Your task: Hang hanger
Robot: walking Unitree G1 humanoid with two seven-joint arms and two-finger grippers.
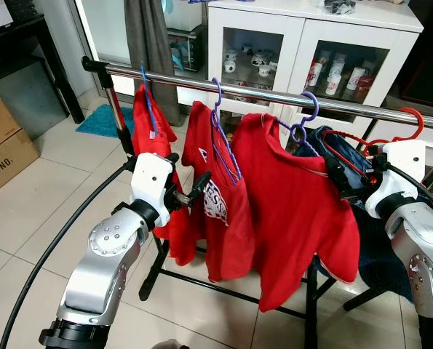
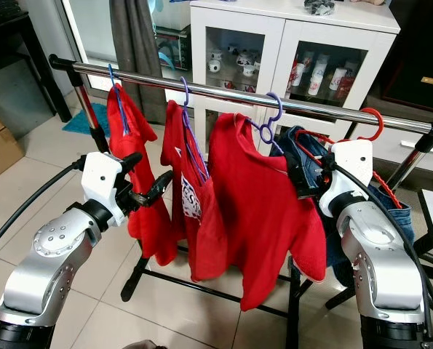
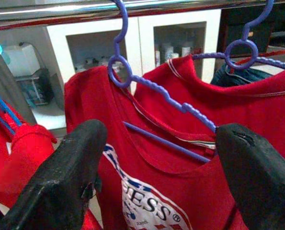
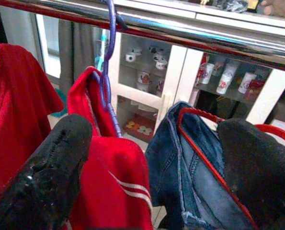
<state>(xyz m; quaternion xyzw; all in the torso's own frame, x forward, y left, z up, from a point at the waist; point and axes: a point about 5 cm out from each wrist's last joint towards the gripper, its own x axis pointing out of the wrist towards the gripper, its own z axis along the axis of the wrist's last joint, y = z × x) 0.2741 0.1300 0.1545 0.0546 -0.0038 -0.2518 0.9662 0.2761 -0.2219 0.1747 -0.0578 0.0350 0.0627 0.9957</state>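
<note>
A steel clothes rail (image 1: 274, 93) carries several hangers. From the left hang a blue hanger (image 1: 148, 98) with a red shirt, a purple hanger (image 1: 220, 123) with a printed red shirt (image 1: 216, 211), another purple hanger (image 1: 303, 116) with a plain red shirt (image 1: 296, 211), and a red hanger (image 1: 412, 120) with a denim garment (image 1: 332, 149). My left gripper (image 1: 187, 171) is open just in front of the printed shirt. My right gripper (image 1: 354, 171) is open, its fingers (image 4: 46, 172) to either side of the denim (image 4: 180, 158) and the red hanger's arm (image 4: 204, 158).
A white glass-door cabinet (image 1: 311, 43) with cups stands behind the rail. A cardboard box (image 1: 5, 145) and a black desk lie at the left. The rail's black foot (image 1: 154, 273) rests on the tiled floor below the shirts. A cable (image 1: 56, 247) loops beside my left arm.
</note>
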